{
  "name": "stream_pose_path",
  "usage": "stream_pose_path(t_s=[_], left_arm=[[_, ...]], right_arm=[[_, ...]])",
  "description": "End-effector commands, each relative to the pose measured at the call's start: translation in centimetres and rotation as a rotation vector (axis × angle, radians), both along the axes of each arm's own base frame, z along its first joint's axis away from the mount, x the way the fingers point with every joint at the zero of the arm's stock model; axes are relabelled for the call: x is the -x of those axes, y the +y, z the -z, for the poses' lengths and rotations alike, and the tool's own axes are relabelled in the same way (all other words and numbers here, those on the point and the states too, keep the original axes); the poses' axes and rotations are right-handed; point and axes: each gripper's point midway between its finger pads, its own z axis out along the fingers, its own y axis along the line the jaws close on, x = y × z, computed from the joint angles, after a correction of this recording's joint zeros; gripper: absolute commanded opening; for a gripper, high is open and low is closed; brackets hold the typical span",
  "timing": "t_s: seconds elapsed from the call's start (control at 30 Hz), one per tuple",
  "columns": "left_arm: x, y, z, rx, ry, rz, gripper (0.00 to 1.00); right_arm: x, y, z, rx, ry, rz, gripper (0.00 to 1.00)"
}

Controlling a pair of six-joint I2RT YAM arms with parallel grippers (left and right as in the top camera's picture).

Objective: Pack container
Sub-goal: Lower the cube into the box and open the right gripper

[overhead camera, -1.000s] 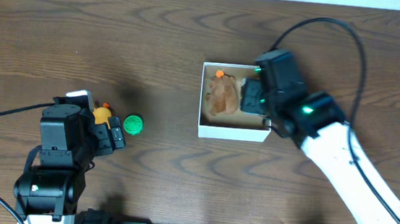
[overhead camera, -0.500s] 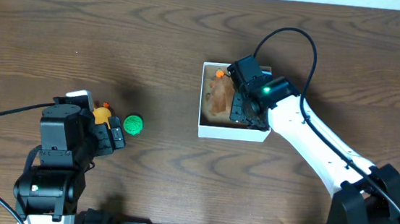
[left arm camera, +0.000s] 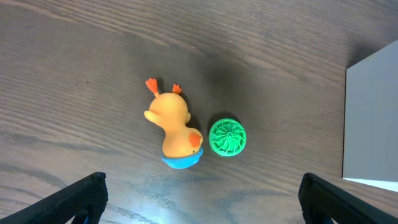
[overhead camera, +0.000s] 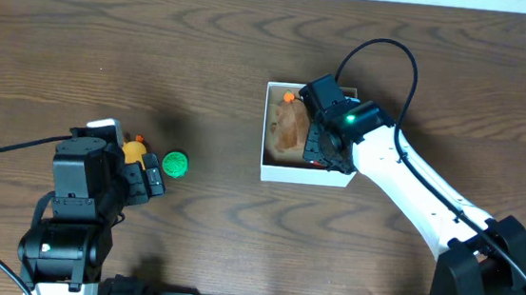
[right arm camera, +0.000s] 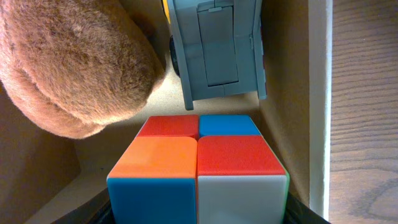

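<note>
The container (overhead camera: 304,177) is a white-walled box with a brown inside, right of the table's middle. In it lie a brown plush toy (overhead camera: 292,126) and a grey toy truck (right arm camera: 214,50). My right gripper (overhead camera: 325,150) is down inside the box, opening around a colour cube (right arm camera: 198,165) that sits between the plush (right arm camera: 74,62) and the box's right wall (right arm camera: 318,93). My left gripper (overhead camera: 150,178) is open and empty, high above a yellow duck (left arm camera: 173,124) and a green ball (left arm camera: 227,137) on the table.
The duck (overhead camera: 135,150) and green ball (overhead camera: 176,164) lie side by side left of the box. The box's white wall (left arm camera: 373,118) shows at the right edge of the left wrist view. A small orange piece (overhead camera: 288,97) lies in the box's far left corner.
The right arm came down into the box with the cube; in the last half second it barely moved. The left arm has not moved.
</note>
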Motion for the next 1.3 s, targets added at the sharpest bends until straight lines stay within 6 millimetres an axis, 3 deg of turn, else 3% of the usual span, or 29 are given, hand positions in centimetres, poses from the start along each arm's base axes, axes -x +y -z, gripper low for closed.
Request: stream_pose_path(t_s=[0.0,0.3,0.53,0.63,0.73,0.83,0.97,1.1,1.27], left_arm=[[0.0,0.1,-0.2,0.001,-0.005,-0.01,0.98],[0.0,0.1,-0.2,0.0,-0.005,-0.01,0.98],[-0.1,0.1,-0.2,0.0,-0.006,-0.01,0.98],[-0.1,0.1,-0.2,0.0,-0.006,-0.01,0.98],[-0.1,0.1,-0.2,0.0,-0.006,-0.01,0.98],[-0.2,0.1,-0.3,0.0,-0.013,-0.01,0.98],[-0.3,0.1,-0.4,0.0,-0.017,-0.01,0.98],[-0.1,0.1,-0.6,0.0,-0.011,-0.011,0.98],[-0.5,1.4,-2.7,-0.007,0.01,-0.118,0.98]], right_arm=[[0.0,-0.1,0.1,0.01,-0.003,0.014,0.55],[0.0,-0.2,0.1,0.013,-0.006,0.015,0.67],[-0.9,0.1,-0.4,0.007,-0.045,0.008,0.65],[-2.2,0.5,-2.1,-0.008,-0.107,-0.039,0.64],[-4.0,0.0,-5.5,0.003,-0.188,-0.046,0.64],[-5.5,-2.3,-9.2,-0.004,-0.239,0.022,0.7],[-6.1,-7.8,-12.1,-0.045,-0.248,0.184,0.79],[-5.0,-14.8,-12.5,-0.037,-0.202,0.36,0.99],[-2.6,-21.9,-11.9,0.044,-0.11,0.419,0.99]])
